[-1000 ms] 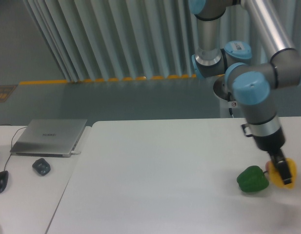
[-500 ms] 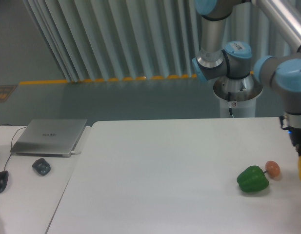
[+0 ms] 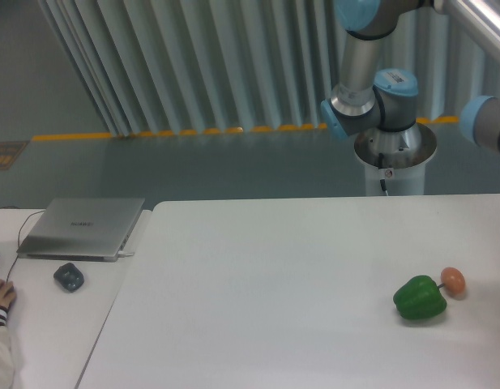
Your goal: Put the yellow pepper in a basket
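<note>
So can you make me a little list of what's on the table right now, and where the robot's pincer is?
table: white table
green pepper: near the right edge
small orange-pink fruit: just right of the green pepper, at its stem
yellow pepper: not in view
basket: not in view
pincer: out of the picture; only arm joints show
laptop: closed, on the left side table
hand: someone's, at the left edge
</note>
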You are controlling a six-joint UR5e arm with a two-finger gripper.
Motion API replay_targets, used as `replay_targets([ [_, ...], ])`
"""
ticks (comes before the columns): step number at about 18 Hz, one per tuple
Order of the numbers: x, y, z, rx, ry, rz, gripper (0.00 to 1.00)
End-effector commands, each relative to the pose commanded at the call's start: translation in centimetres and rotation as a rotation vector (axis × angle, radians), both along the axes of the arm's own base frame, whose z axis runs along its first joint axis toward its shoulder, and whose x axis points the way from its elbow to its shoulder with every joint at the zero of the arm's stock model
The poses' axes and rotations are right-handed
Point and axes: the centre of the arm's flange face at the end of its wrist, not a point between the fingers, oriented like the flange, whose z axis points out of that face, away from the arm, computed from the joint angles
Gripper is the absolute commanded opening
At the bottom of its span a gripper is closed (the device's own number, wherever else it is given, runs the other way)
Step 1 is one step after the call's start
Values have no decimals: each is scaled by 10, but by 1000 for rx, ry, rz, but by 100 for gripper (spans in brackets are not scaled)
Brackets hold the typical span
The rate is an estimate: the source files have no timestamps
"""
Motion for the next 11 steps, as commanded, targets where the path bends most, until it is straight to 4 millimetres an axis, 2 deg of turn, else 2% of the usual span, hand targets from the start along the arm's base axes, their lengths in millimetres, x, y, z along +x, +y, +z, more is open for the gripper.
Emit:
replay_targets([
  [1,-4,-5,2,18,-7,7,63],
  [5,-8,-3,6,32,-4,12,63],
  [7,-13,-3,-1,28,-5,12,63],
  [8,-21,-11,-3,31,2,28,63],
  [11,-30,-16,-18,-10,9,44,63],
])
